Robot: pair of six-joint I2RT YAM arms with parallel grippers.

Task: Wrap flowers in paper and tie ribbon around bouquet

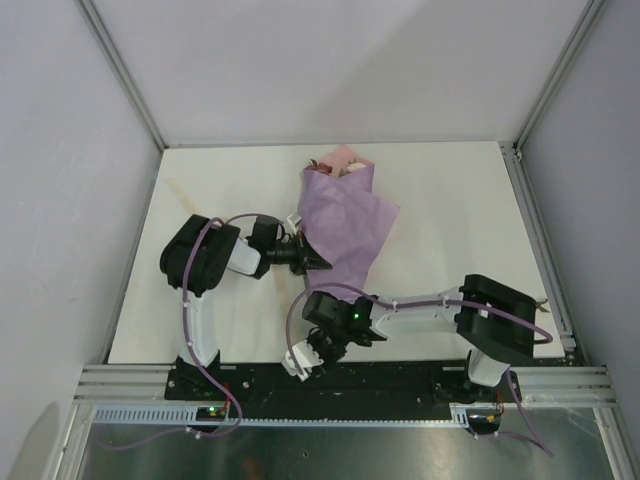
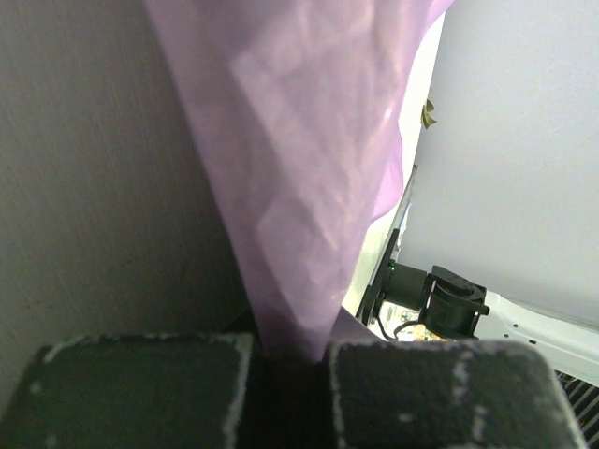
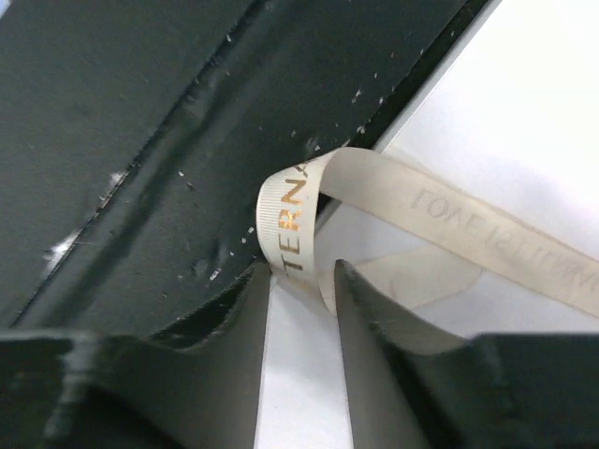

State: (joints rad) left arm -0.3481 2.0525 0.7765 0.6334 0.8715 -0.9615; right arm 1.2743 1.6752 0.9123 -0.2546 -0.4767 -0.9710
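Where the top view looks down, we see the bouquet (image 1: 345, 225) lying just ahead of the left gripper (image 1: 318, 262), whose tips touch its purple side. The right gripper (image 1: 305, 358) sits at the bouquet's near end. From the left wrist, the paper (image 2: 299, 168) rises from between our fingers (image 2: 140, 393), which are pinched tight on it. From the right wrist, the ribbon (image 3: 290, 220) folds over between fingers (image 3: 239, 318) standing half apart, touching one tip.
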